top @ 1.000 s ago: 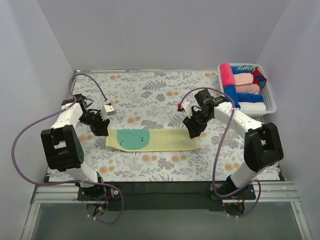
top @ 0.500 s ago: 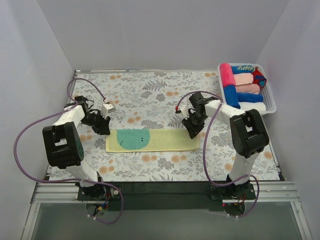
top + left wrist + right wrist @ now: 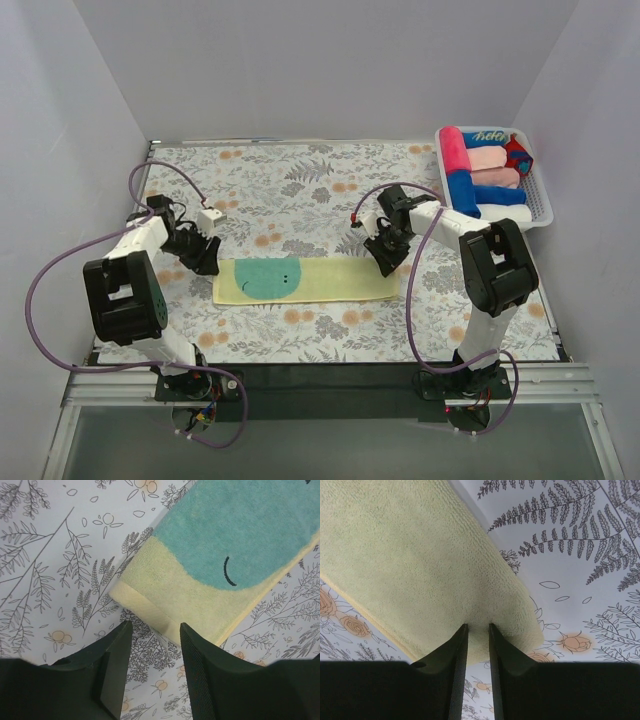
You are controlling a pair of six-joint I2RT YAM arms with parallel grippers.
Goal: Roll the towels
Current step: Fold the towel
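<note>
Just beyond left claw [image 3: 155,626] — towel [image 3: 240,540] corner, flat

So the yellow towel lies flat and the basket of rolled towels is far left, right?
No, the basket is at the far right, as the top view shows. The yellow towel does lie flat.
</note>
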